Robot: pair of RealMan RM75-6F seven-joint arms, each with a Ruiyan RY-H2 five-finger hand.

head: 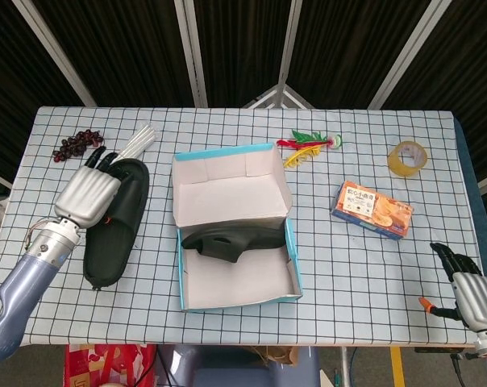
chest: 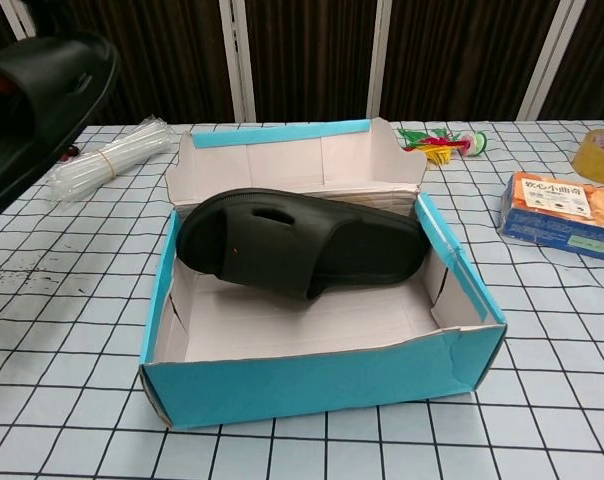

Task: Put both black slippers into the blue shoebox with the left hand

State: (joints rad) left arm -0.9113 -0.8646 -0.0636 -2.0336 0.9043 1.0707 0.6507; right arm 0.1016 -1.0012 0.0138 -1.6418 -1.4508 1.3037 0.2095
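Head view is showing a checked table from above, with a blue shoebox (head: 290,242) sitting open at its middle. One black slipper (head: 231,239) is already lying inside the box, stretched across it from side to side and leaning on the rear wall; in the chest view the same slipper (chest: 302,243) is seen resting at a slant with its strap upward.

A second slipper (head: 114,222) is being held by the left hand (head: 89,193), whose fingers are being hooked under the strap near the far end. In the chest view this slipper (chest: 37,100) is being carried high at the top left corner, clear of the table, so it appears to be lifted rather than resting. Its long axis is running roughly away from the robot, nearly parallel to the box's left wall.

The relation that matters: the box is lying to the right of the held slipper, just beside it, with the left wall between them. A sideways carry to the right over that wall is probably being called for, into the bare space at the near end of the box in front of the first slipper.

The right hand (head: 468,286) is resting far off at the near right corner, holding nothing, fingers loosely apart. The left hand is by far the nearer.
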